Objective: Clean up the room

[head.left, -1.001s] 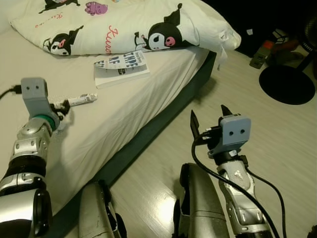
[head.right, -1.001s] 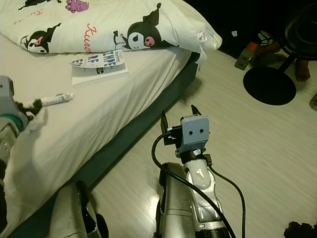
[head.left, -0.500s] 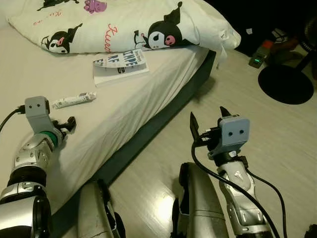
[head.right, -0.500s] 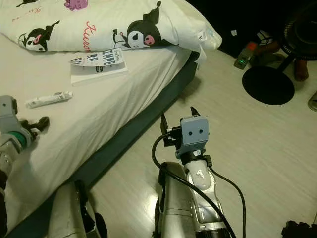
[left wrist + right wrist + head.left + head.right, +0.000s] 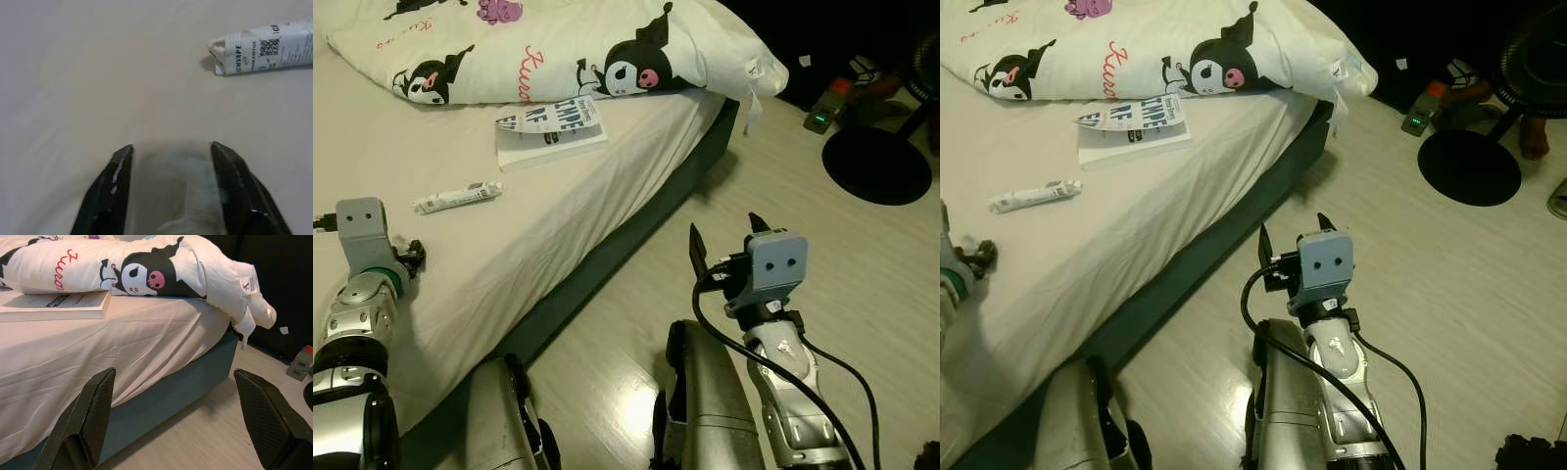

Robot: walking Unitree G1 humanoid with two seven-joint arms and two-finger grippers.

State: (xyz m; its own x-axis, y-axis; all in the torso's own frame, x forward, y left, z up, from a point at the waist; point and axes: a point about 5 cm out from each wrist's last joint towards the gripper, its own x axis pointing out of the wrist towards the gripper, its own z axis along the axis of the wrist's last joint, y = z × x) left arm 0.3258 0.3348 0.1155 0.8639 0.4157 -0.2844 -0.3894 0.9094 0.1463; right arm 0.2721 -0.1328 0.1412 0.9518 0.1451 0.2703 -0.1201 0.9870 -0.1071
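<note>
Tube: the small white tube lies on the bed, just ahead of our left gripper.
Axis: crosswise to our fingers.
Left gripper: partly closed, holding something pale and see-through.
Right gripper: spread, over the floor, farther away.

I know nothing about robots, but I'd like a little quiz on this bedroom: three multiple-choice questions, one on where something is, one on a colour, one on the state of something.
1. Where does the book lie?
A. on the floor
B. on the bed, just below the pillow
C. under the fan

2. What colour is the small light on the device on the floor?
A. green
B. blue
C. white

3. How is the right pincer?
A. shut on the book
B. shut on a tube
C. open, holding nothing

Answers:
1. B, it rests on the sheet beside the printed pillow.
2. A, a green dot glows on it.
3. C, its fingers stand wide apart over the floor.
</note>
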